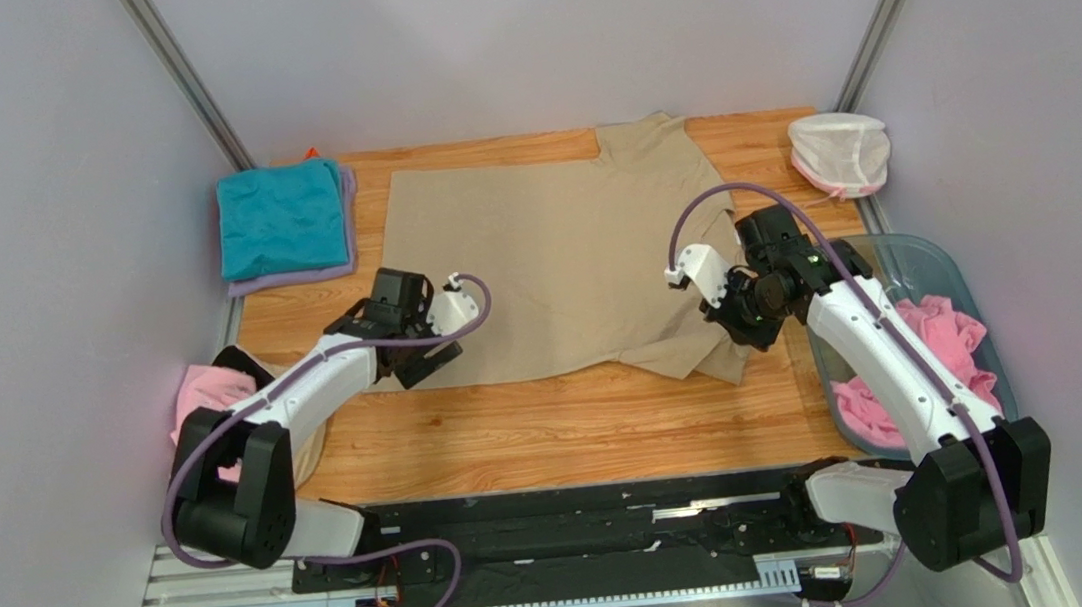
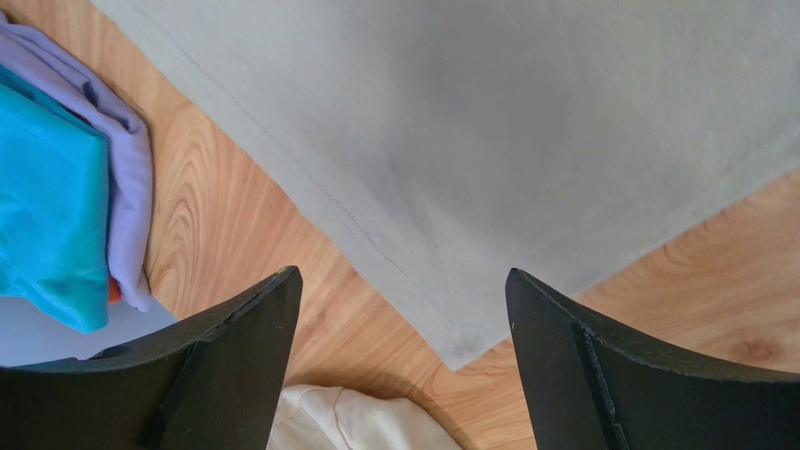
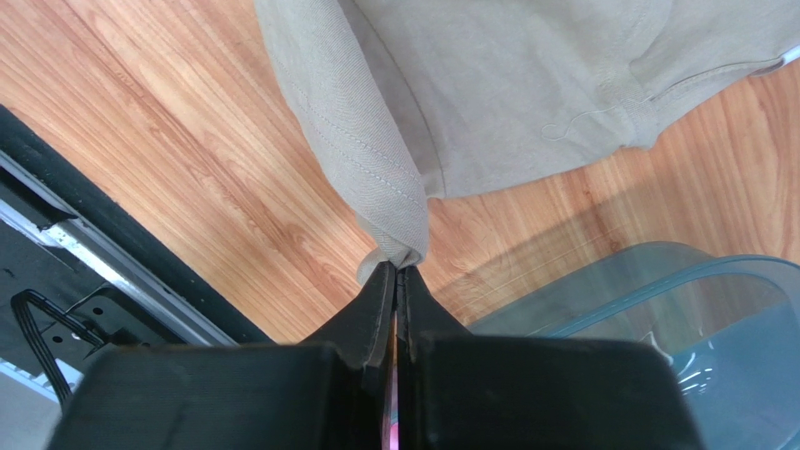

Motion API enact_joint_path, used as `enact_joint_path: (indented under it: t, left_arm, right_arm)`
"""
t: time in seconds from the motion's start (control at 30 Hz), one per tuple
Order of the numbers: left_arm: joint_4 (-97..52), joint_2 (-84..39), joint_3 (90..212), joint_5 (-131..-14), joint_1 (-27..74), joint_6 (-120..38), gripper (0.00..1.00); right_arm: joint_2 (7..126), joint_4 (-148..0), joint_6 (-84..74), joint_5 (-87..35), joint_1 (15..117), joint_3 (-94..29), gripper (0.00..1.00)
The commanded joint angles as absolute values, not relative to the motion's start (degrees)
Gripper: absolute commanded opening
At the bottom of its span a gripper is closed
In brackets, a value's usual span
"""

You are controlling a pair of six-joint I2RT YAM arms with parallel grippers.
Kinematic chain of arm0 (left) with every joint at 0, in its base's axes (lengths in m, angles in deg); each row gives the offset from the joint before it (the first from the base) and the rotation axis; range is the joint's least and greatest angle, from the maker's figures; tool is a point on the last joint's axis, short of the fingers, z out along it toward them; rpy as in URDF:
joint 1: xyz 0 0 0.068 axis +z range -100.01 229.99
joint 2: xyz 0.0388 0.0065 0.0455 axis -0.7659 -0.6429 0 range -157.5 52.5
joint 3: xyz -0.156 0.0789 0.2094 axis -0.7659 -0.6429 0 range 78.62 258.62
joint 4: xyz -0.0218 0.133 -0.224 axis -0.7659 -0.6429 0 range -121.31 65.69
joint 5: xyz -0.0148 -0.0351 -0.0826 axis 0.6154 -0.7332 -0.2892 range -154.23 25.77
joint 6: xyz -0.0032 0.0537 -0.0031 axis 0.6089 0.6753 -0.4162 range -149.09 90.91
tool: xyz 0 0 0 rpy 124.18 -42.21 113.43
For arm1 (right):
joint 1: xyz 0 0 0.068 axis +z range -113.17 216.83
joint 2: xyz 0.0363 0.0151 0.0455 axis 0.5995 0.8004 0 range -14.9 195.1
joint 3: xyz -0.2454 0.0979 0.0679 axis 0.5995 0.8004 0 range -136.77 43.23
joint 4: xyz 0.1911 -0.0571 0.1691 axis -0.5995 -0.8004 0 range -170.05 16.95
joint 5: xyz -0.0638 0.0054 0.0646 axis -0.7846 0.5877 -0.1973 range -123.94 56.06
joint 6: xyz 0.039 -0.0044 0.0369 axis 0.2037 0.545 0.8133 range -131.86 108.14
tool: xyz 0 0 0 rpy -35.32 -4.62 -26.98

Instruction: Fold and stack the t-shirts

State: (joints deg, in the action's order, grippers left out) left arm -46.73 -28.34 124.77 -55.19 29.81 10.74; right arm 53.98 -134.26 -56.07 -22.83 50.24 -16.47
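Looking down from overhead: tan t-shirt [image 1: 543, 258] lies spread flat across the middle of the wooden table [image 1: 546, 431]. Teal t-shirt [image 1: 279, 218] is folded on top of a lilac t-shirt [image 1: 291, 280] at the far-left corner. One pink t-shirt [image 1: 945, 352] is bunched in the clear bluish tub [image 1: 935, 255] off the right edge. A second pink t-shirt [image 1: 209, 391] hangs off the left edge. White net pouch [image 1: 838, 152] sits at the far right.

Right gripper [image 3: 396, 272]: overhead only shows it at the tan shirt's near-right part, and the fingertips are hard to read there. The wrist cam settles it: jaws are pressed together, pinching a rolled, stitched fold of the tan fabric, which is lifted off the wood. The same view shows the tub rim just right of the fingers and the black base rail [image 3: 122, 253] to the near side.

Left gripper [image 2: 402, 274]: jaws are wide apart with nothing between them, over the tan shirt's near-left corner. The wrist cam shows that corner lying flat on the wood. It also shows a cream cloth [image 2: 347, 417] at the near edge, which overhead is mostly hidden behind the arm.
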Motion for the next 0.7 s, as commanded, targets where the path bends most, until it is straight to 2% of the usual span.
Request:
enact_joint_path:
  t: [0.0, 0.27, 0.67]
  left_arm:
    - [-42.52, -21.61, 118.98, -56.14, 29.78, 19.4, 0.88]
    - [-51.28, -16.23, 119.05, -65.53, 36.98, 25.57, 0.86]
    - [-54.9, -15.79, 117.38, -66.87, 40.06, 32.17, 0.85]
  right_arm:
    - [52.07, -135.36, -54.14, -22.87, 50.63, -15.21, 0.0]
    - [50.67, -134.48, -53.87, -23.48, 50.72, -12.84, 0.0]
    - [47.68, -135.8, -51.16, -21.55, 54.4, -10.21, 0.0]
